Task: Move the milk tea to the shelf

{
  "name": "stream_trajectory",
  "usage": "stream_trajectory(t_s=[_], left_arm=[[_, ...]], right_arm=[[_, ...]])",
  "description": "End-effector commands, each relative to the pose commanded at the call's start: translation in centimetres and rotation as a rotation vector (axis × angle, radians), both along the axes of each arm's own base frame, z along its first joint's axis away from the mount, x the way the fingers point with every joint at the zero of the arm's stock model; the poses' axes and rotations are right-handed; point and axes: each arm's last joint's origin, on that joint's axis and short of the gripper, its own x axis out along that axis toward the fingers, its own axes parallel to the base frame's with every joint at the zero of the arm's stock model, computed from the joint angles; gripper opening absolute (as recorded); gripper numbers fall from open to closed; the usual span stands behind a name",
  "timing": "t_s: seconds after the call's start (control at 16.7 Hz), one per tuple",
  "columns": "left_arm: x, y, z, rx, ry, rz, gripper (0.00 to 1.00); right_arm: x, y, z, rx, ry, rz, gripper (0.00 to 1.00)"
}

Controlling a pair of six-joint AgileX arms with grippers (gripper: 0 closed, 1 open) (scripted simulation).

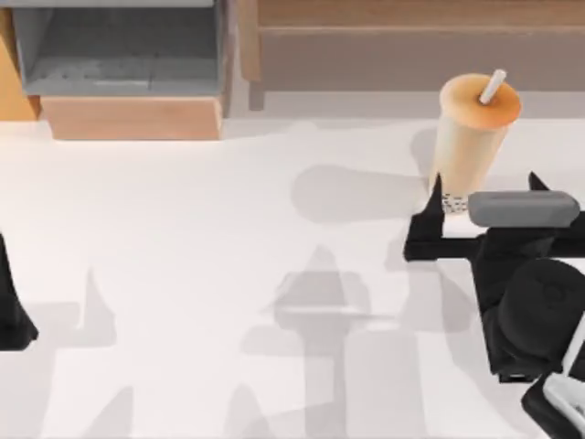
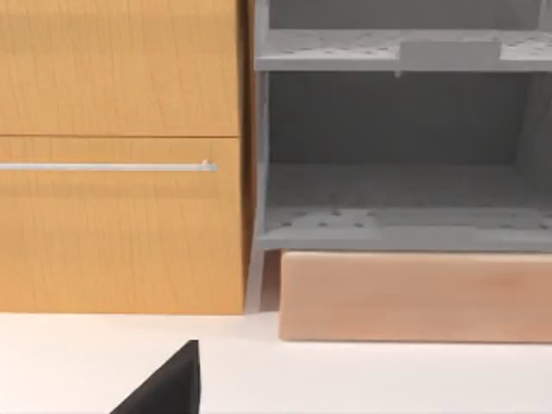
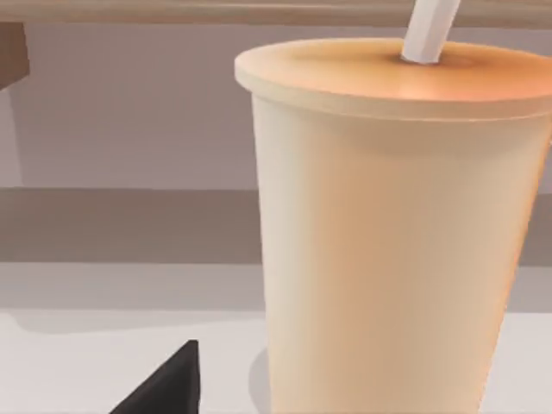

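The right arm (image 1: 535, 311) is matte black, with a grey block on its wrist; its pincer (image 1: 484, 197) has pointed black fingers (white casing lower down).

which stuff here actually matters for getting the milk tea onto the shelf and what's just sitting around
Part of the job:
- milk tea, upright at the table's right rear
- right gripper, in front of the cup, fingers not yet around it
- grey shelf, rear left

Just there:
- wooden cabinet beside the shelf
- left gripper, parked at the left edge
- white table
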Motion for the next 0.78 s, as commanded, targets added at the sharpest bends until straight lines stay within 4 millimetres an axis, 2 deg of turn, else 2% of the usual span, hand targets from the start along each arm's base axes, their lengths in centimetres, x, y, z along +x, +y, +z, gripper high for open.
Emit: stream_trajectory(t_s=[0.36, 0.48, 0.78], left_arm=[[0.0, 0.0, 0.0, 0.000, 0.000, 0.000, 1.00], [0.0, 0.0, 0.0, 0.000, 0.000, 0.000, 1.00], [0.0, 0.0, 0.0, 0.000, 0.000, 0.000, 1.00]], right_arm=[[0.4, -0.1, 0.0, -0.001, 0.002, -0.002, 1.00], [1.6, 0.1, 0.0, 0.000, 0.000, 0.000, 1.00], [6.1, 0.1, -0.1, 0.000, 0.000, 0.000, 1.00]])
